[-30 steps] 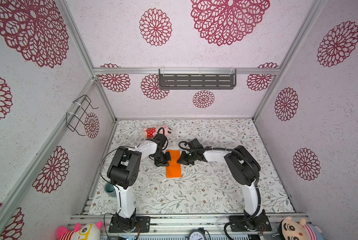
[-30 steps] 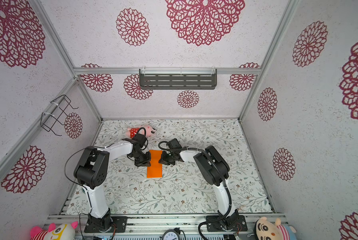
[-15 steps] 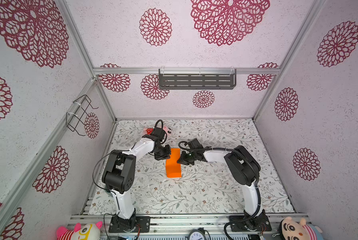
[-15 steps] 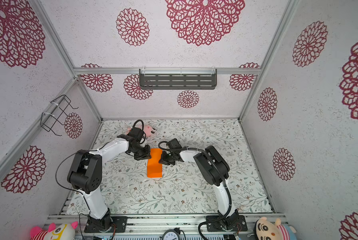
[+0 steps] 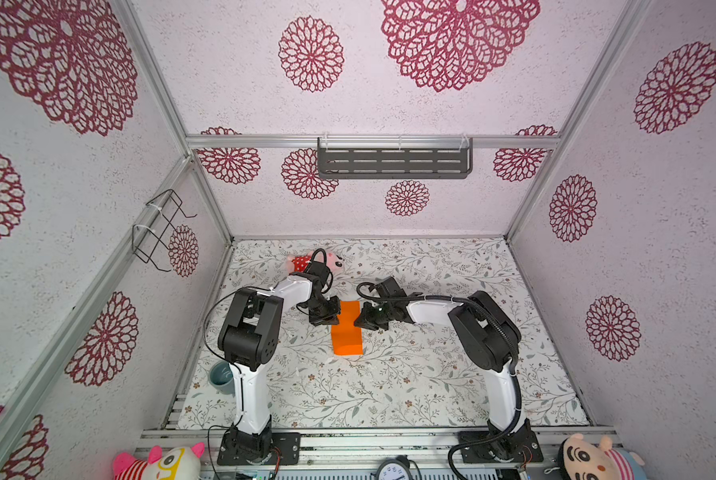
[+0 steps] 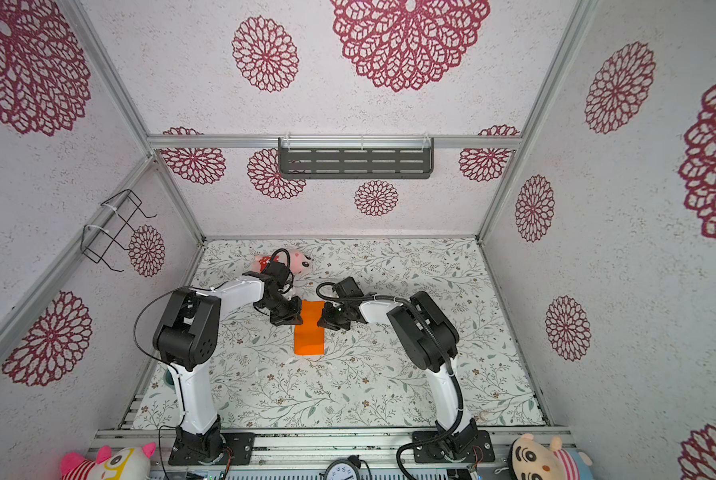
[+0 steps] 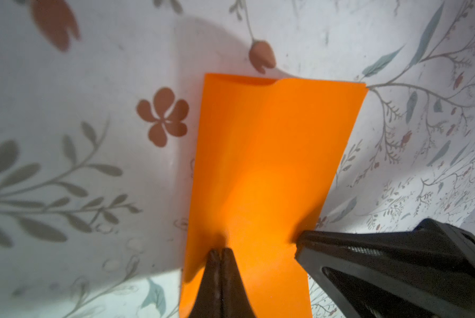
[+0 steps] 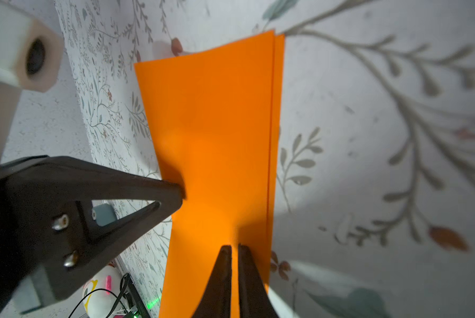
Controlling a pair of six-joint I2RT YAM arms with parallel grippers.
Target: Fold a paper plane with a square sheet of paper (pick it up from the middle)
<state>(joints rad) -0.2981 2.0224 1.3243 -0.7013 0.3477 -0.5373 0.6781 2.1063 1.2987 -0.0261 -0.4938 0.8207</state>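
The square sheet of paper (image 5: pixel 346 330) (image 6: pixel 309 332) is bright orange and lies folded in half, a narrow rectangle on the floral table; its two layers show along one long side (image 8: pixel 275 110). No paper plane is in view. My left gripper (image 5: pixel 333 317) (image 6: pixel 296 318) (image 7: pixel 221 251) is shut, with its tip pressed on the paper near its left long edge. My right gripper (image 5: pixel 362 322) (image 6: pixel 325 323) (image 8: pixel 235 247) is shut to a thin slit, its tip down on the paper by the right long edge. The two tips face each other across the far half of the paper (image 7: pixel 272 165).
A pink plush toy (image 5: pixel 334 261) (image 6: pixel 301 259) with red dotted shorts lies behind the left wrist. A grey-blue cup (image 5: pixel 220 376) stands by the left arm's base. A dark shelf (image 5: pixel 393 160) hangs on the back wall and a wire basket (image 5: pixel 161 228) on the left wall.
The left gripper shifted a little toward the plush toy, then came partway back, staying at the paper's left edge. The right gripper and the paper stayed put.
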